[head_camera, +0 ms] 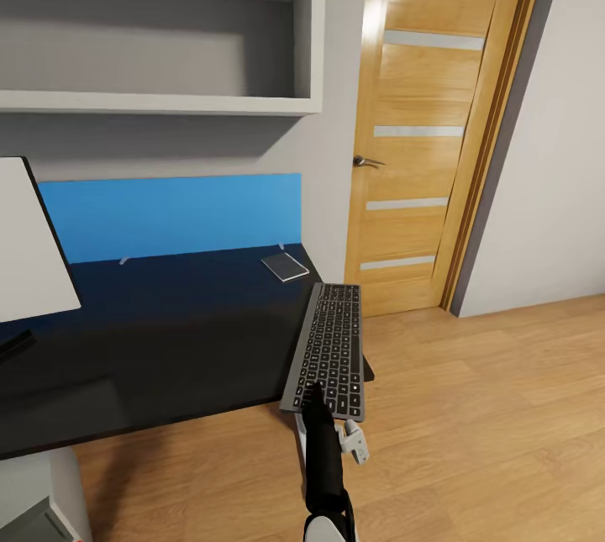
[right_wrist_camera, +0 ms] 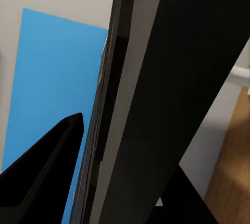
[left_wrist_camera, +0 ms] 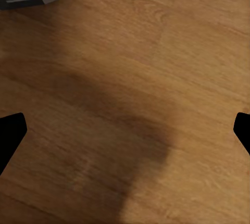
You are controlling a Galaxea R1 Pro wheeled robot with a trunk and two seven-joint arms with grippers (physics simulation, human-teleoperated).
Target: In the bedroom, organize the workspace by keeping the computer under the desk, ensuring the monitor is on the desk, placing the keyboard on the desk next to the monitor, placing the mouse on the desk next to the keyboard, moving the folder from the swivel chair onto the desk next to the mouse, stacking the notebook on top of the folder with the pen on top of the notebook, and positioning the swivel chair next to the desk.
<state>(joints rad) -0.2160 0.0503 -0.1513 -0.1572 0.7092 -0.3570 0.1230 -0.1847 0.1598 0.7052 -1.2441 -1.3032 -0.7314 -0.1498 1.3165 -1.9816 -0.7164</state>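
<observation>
Two items already sit on the desk (head_camera: 168,332): the monitor (head_camera: 25,239) at its left edge and the notebook (head_camera: 285,265) near the back right corner. Further right, the keyboard (head_camera: 329,349) lies along the right edge, overhanging the front corner, with the right gripper (head_camera: 323,407) clamped on its near end. The left gripper (left_wrist_camera: 125,130) hangs open over the floor (left_wrist_camera: 156,52). Keyboard placement is judged unfinished; mouse, folder, pen and chair remain.

Grey walls (head_camera: 336,147) ahead of me. White open wall shelf (head_camera: 168,101) mounted high on the left. Wooden door (head_camera: 428,130) with frosted strips and a metal handle (head_camera: 367,161), shut, on the right. Light wood plank floor (head_camera: 487,424); soft shadow across it below me.
</observation>
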